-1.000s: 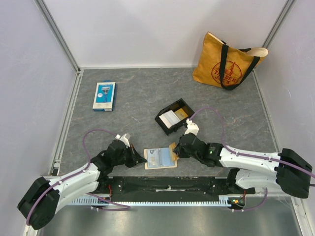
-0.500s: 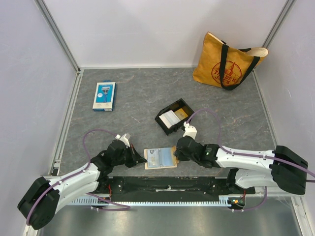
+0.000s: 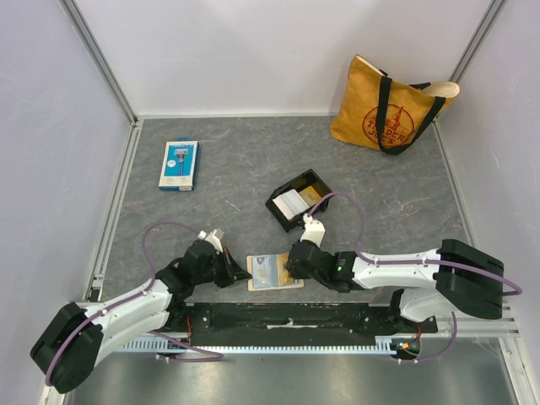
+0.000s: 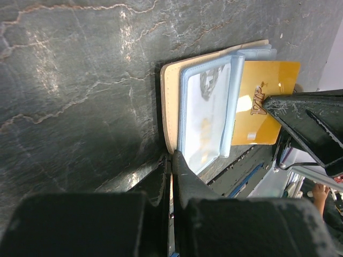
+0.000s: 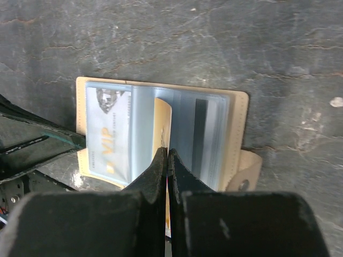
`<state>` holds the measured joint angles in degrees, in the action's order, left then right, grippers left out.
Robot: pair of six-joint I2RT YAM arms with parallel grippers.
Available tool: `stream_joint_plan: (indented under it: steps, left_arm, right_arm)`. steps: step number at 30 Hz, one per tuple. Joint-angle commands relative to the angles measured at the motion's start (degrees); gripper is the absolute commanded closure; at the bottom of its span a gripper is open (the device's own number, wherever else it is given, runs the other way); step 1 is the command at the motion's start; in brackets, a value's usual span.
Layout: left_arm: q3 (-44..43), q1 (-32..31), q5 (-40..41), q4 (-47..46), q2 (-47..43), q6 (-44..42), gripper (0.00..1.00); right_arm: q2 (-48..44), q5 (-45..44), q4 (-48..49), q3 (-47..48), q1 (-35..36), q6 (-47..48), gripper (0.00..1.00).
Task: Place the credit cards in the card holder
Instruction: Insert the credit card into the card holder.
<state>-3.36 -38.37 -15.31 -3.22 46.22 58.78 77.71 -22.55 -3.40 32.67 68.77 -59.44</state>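
Partly, gold card (image 5: 163,120) past card holder (image 5: 239,123) sleeve edge, in right jaws.

A robot test cell in a lab is indicated. A grey marbled tabletop (image 3: 253,160) is walled in by plain white panels (image 3: 278,51) set in aluminium posts (image 3: 99,59). Two arms (image 3: 126,316) are bolted to a metal rail (image 3: 287,325), and a tote bag (image 3: 388,105) and a blue package (image 3: 179,164) are laid out.
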Motion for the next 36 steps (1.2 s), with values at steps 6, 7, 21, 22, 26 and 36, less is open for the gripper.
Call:
stream_joint_plan:
  steps: [6,7,21,22,26,36]
  left_arm:
    - [1.07,-0.04,0.28,-1.08,0.80,-0.34,0.98]
    - [1.07,-0.04,0.37,-1.08,0.72,-0.34,0.98]
    - [1.07,-0.13,0.90,-1.35,1.95,-0.34,0.98]
    - [1.07,-0.04,0.81,-1.35,1.77,-0.42,0.98]
    - [1.07,-0.13,0.72,-1.35,1.42,-0.25,0.98]
    - [0.72,-0.04,0.55,-1.35,1.95,-0.51,0.98]
  right_arm:
    - [0.35,1.88,2.95,2.05,0.84,2.92,1.00]
    - [-0.45,2.50,4.70,2.49,0.84,3.71,1.00]
    - [-12.05,-6.11,-9.78,2.24,0.22,4.43,1.00]
    - [-12.23,-6.02,-9.96,1.44,0.22,3.46,1.00]
    - [-12.50,-5.67,-10.05,-1.46,0.13,1.26,1.00]
    - [-7.32,-5.14,-6.63,-2.96,0.13,0.29,1.00]
